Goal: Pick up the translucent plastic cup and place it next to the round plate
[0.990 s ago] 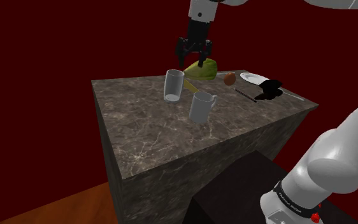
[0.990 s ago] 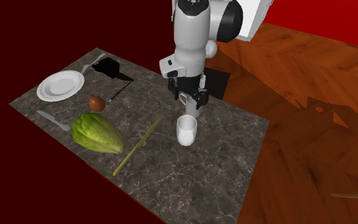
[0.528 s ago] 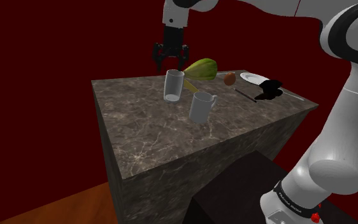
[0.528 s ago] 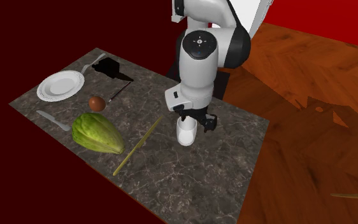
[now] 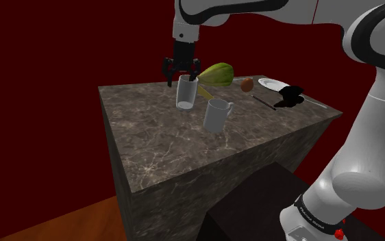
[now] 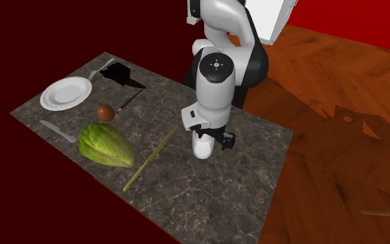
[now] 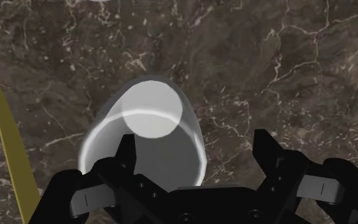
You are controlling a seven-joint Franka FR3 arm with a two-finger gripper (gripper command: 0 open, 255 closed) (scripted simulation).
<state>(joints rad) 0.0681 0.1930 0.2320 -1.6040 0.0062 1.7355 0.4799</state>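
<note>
You see the marbled table (image 5: 157,150) with the arm (image 6: 218,76) bent down over it. The round plate (image 6: 65,92) lies well apart from the clear cup (image 7: 149,137), which stands upright on the table, not yet lifted. The gripper (image 7: 195,145) hangs spread wide just above the rim, grasping nothing. Grasp, carry and placing remain for you.
</note>
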